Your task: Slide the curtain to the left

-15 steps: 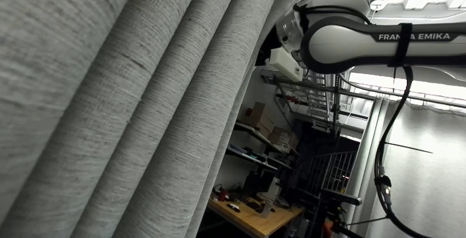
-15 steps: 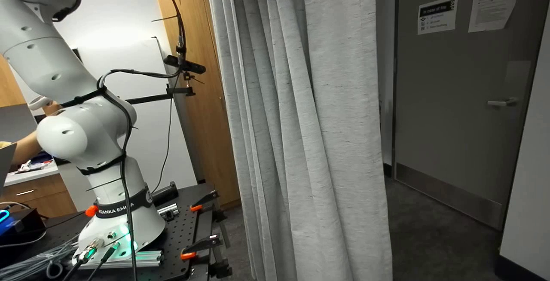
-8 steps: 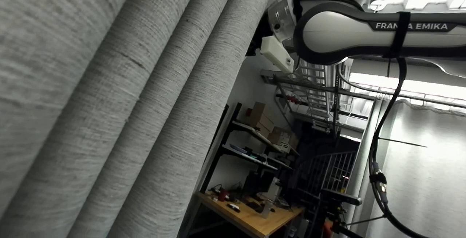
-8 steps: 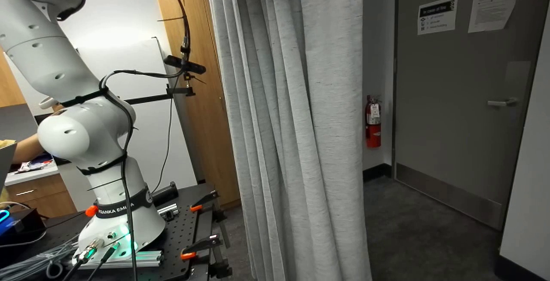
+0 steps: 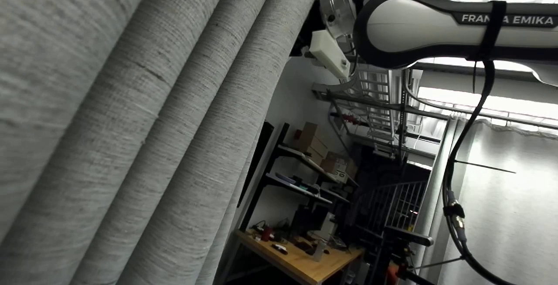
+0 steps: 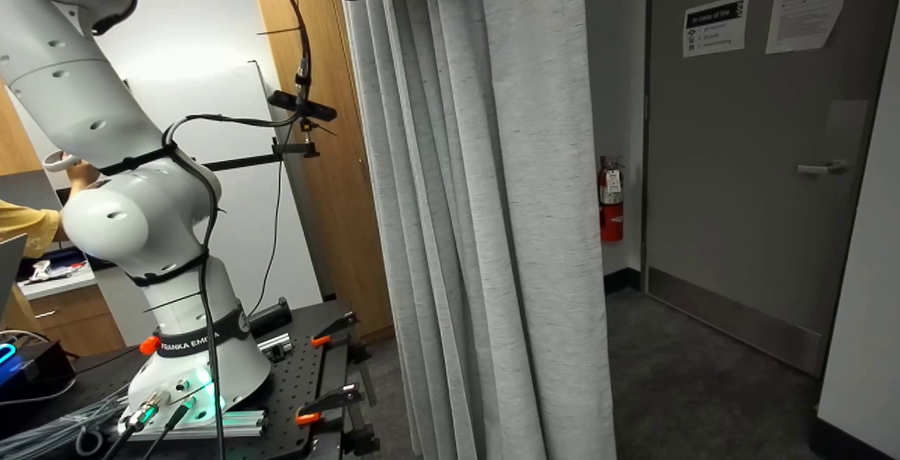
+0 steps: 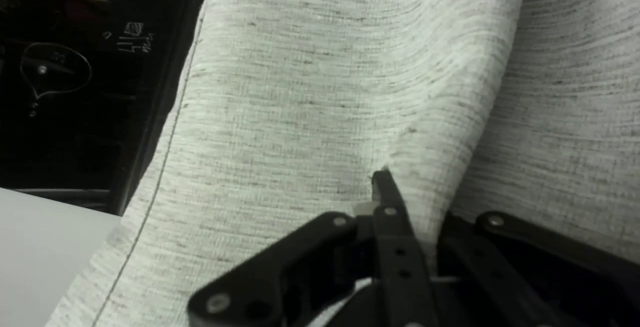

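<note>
While gripper (image 7: 417,202) is pinching fold (image 7: 432,167) of light-grey curtain (image 7: 290,107), stitched edge (image 7: 157,167) is running left of grip in wrist view; pleats (image 6: 485,235) are hanging lengthwise, so slide is likely calling for crosswise pull.

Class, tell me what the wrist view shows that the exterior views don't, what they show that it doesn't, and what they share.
Only the wrist view: a stitched seam along the curtain's edge, a clear look at a fold pinched in the claw, and white scribbles on a dark surface.

Only the exterior views: the grey door, the red fire extinguisher, the wooden desk and the arm's base.

Shared: the light-grey curtain, hanging in folds, appears in the wrist view and in both exterior views.
</note>
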Motion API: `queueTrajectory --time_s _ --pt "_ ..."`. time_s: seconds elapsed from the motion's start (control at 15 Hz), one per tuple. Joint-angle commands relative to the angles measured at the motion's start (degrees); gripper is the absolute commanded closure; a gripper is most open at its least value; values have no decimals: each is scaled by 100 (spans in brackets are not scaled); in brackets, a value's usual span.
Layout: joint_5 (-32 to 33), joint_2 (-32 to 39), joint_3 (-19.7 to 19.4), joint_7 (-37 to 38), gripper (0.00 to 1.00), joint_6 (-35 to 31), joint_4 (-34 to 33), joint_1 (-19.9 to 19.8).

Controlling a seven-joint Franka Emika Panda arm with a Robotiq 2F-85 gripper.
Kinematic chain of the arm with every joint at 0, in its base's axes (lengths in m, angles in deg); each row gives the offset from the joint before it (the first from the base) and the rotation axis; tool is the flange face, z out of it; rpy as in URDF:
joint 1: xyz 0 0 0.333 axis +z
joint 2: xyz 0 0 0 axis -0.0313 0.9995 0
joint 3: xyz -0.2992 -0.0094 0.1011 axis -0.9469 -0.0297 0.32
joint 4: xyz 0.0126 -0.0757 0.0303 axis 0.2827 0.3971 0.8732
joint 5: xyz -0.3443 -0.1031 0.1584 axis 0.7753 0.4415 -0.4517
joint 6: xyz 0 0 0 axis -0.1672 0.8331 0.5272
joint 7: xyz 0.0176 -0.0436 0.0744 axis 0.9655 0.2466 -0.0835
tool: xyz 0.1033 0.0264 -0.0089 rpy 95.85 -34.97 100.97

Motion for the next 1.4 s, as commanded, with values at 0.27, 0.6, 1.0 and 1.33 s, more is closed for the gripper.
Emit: queueTrajectory --time_s 0.27,0.6,1.0,1.33 --pt "-314 25 417 -77 100 -23 503 799" --pt "-369 -4 665 -75 100 -107 589 1062" --pt "-373 -116 923 -120 100 -86 687 1244" --pt "-379 -115 1126 -103 100 -168 731 1339"
